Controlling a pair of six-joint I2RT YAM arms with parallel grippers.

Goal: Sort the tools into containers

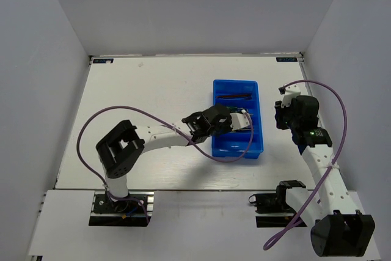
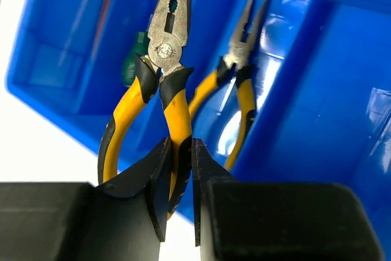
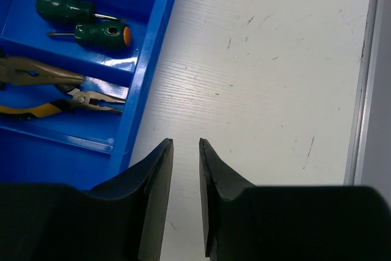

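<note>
top view: left gripper (image 1: 235, 119) over the blue tray (image 1: 238, 151), right gripper (image 1: 280, 116) just beside it; left wrist view: jaws clamped on one handle of the yellow-handled pliers (image 2: 166, 44) above the tray; right wrist view: jaws slightly parted, empty, beside the tray.

Overhead view looks down; 2 close wrist views share the blue tray (image 1: 235, 82)

Glossy plastic tray (image 2: 342, 90), dull metal pliers (image 2: 165, 38)

Yellow-handled pliers (image 2: 168, 47) over blue tray (image 2: 342, 90), second pair (image 2: 241, 59) inside, two green screwdrivers (image 3: 64, 9) in neighbouring compartment
</note>
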